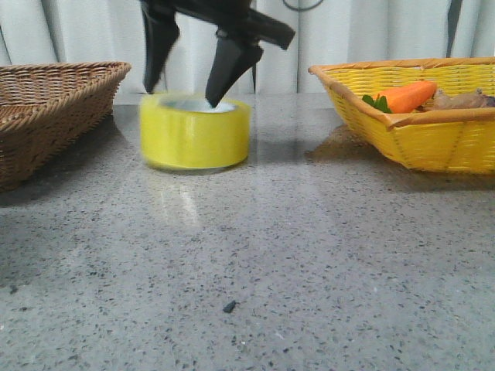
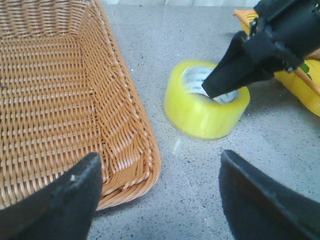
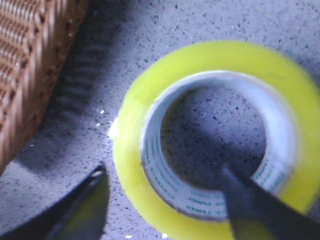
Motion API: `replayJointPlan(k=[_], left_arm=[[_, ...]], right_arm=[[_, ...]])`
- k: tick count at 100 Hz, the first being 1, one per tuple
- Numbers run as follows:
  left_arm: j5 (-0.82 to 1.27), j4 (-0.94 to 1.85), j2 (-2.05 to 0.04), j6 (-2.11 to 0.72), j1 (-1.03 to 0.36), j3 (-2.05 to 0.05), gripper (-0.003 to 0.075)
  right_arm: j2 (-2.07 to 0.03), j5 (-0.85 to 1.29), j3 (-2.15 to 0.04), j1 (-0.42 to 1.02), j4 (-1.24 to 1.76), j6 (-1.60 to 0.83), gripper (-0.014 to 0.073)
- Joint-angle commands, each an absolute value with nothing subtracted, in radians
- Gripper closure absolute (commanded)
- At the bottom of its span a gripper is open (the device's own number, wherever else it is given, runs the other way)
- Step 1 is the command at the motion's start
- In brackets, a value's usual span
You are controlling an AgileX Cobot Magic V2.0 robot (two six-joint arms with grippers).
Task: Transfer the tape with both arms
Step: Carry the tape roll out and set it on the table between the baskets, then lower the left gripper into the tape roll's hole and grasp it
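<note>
I had the tape (image 1: 196,131) lying flat on the grey speckled table (image 1: 309,255), hole up, between the two baskets but nearer the brown wicker basket (image 1: 46,116) on the left. Front view showed it a bit blurred. Pale inner core w/ green print visible in the right wrist view (image 3: 165,175).

Right gripper (image 1: 182,90) was over the roll, fingers spread apart: one finger tip down inside the core, the other outside the yellow wall on the brown-basket side. So it straddled the wall, jaws open, not clamped on anything I could see. Couldn't tell whether the inner finger touched the core. Left wrist view showed that same black finger (image 2: 235,65) poking into the hole from above.

Left gripper (image 2: 160,195) wide open, holding nothing, hanging near the corner of the brown basket (image 2: 60,110), w/ the tape (image 2: 205,107) ahead of it and well apart from its fingertips. One finger sat over the basket's rim, the other over bare table.

Further out on the right: yellow basket (image 1: 418,139) w/ an orange carrot (image 1: 406,97) in it, plus a brownish item next to it I couldn't id. Small dark speck (image 1: 229,307) on the table near the front. Pale curtain (image 1: 348,31) behind.
</note>
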State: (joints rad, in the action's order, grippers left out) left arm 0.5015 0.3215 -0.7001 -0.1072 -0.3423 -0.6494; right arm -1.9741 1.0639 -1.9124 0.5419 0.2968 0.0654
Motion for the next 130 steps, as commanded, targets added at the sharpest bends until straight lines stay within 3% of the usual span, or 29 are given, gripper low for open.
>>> replayJointPlan(k=[1,5,12,24,47,72,104,130], left_arm=[[0.439,0.337,-0.714,-0.135,-0.369,-0.702,0.0262],[0.441,0.337,-0.728,-0.156,-0.382,-0.724,0.0262],[0.445,0.337,-0.769,-0.197,-0.407,-0.778,0.0263],[0.488,0.337,-0.876,-0.234,-0.434,-0.911,0.0263],[0.666,0.335,-1.162,-0.234,-0.439,-1.251,0.0300],[0.891,0.394,-1.451,-0.234,-0.439,-1.570,0.0305],[1.075,0.420,-1.665,-0.338,-0.439,-1.610,0.0305],[1.045,0.359,-1.757,-0.338,-0.439,-1.610,0.0305]], right_arm=[[-1.860,1.062,-1.988,0.535,0.308,0.052,0.0104],[-1.835,1.085,-2.006,0.535,0.306,0.042,0.0156],[-1.766,1.105,-2.019,0.537,0.306,0.019,0.0319],[-1.615,1.149,-2.013,0.550,0.304,-0.048,0.0671],[-1.352,1.164,-1.921,0.560,0.276,-0.071,0.0652],[-1.096,1.099,-1.670,0.560,0.203,-0.071,0.0652],[-0.943,1.017,-1.465,0.560,0.199,-0.044,0.0652],[-0.944,1.011,-1.463,0.560,0.210,-0.042,0.0652]])
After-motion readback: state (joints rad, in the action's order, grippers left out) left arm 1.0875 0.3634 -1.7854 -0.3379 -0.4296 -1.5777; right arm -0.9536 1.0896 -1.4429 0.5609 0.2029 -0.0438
